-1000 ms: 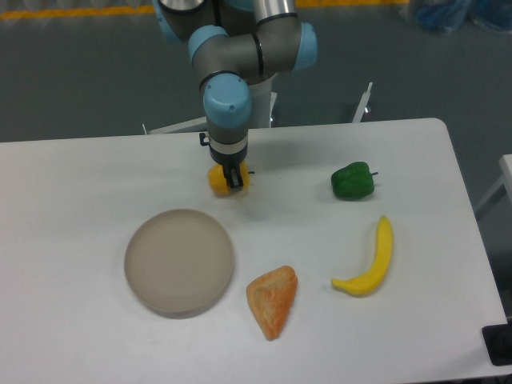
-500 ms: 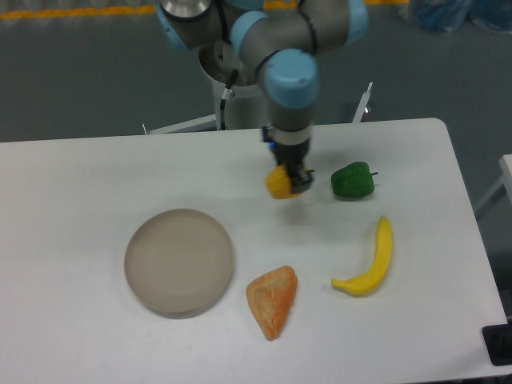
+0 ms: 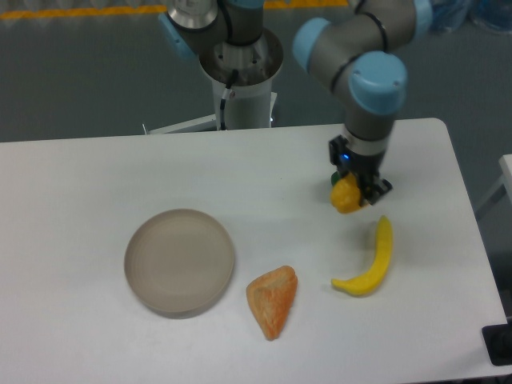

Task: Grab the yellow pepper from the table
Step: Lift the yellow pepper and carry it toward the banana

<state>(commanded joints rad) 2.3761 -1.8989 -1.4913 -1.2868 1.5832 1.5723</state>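
Note:
The yellow pepper is small and yellow-orange and hangs in my gripper, which is shut on it and holds it above the white table at the right side. The arm reaches down from the back. Gripper and pepper are right over the green pepper, which is mostly hidden behind them; only a sliver of green shows.
A yellow banana lies just below and right of the gripper. An orange wedge-shaped piece lies at the front middle. A round beige plate sits at the left. The table's right edge is close to the gripper.
The gripper has carried the yellow pepper to the right, from the table's back middle to above the green pepper. The other things have not moved.

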